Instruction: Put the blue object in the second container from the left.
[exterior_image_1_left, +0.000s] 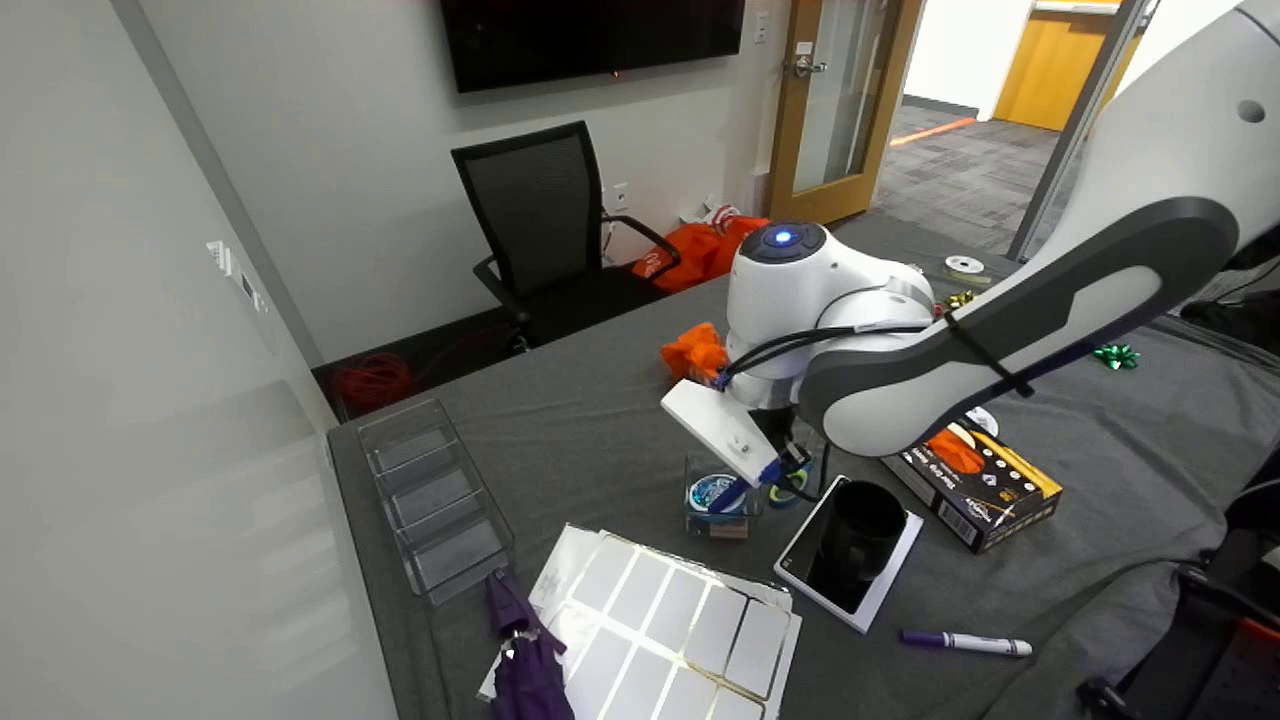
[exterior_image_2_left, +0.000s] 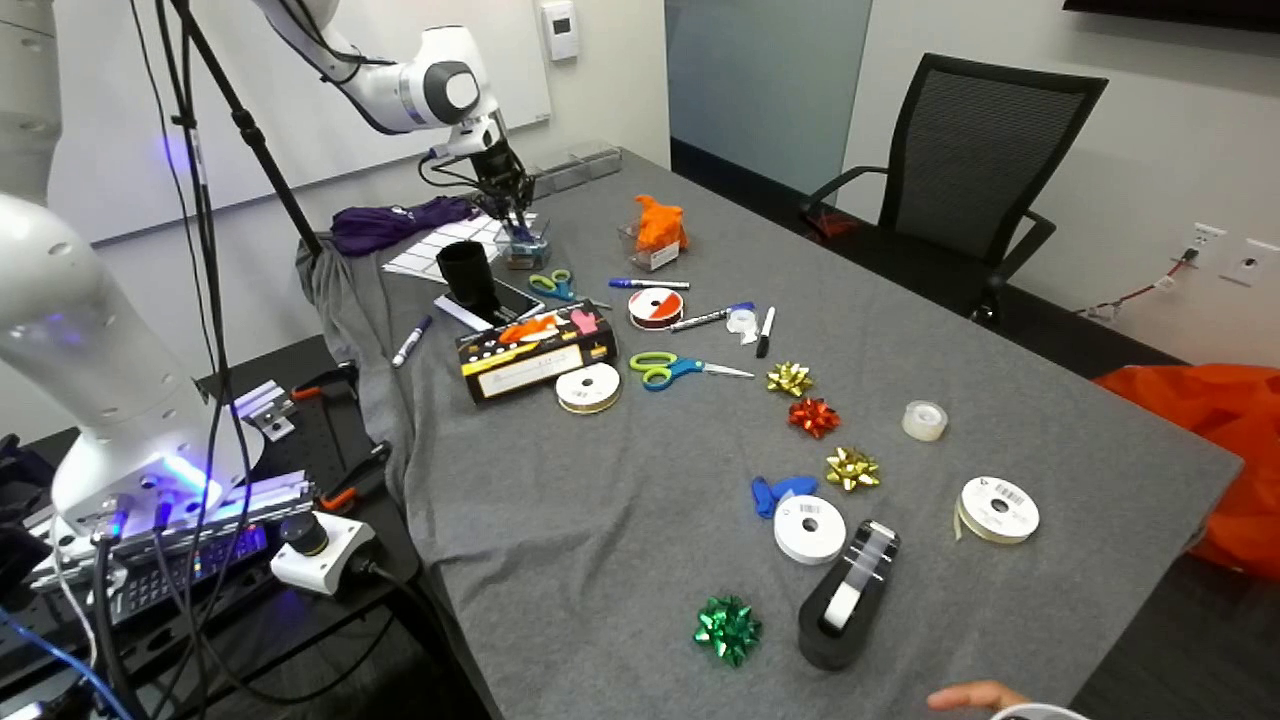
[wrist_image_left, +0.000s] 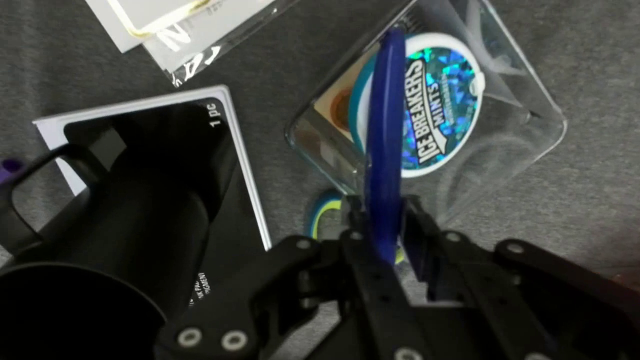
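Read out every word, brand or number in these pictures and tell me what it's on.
"ICE BREAKERS MINTS": mint tub; the smaller print beside it is unreadable.
"1 pc": flat package under the mug.
"NK PA", incomplete: same package.
"IGMENT", incomplete: same package.
Too small or blurred: print on the cardboard box, ribbon spools, marker pen and white sheets.

A black mesh chair (exterior_image_1_left: 540, 200) is standing beside the grey-draped tabletop (exterior_image_1_left: 590, 420); a dark screen (exterior_image_1_left: 600, 40) is hanging on the pale wall (exterior_image_1_left: 350, 150).
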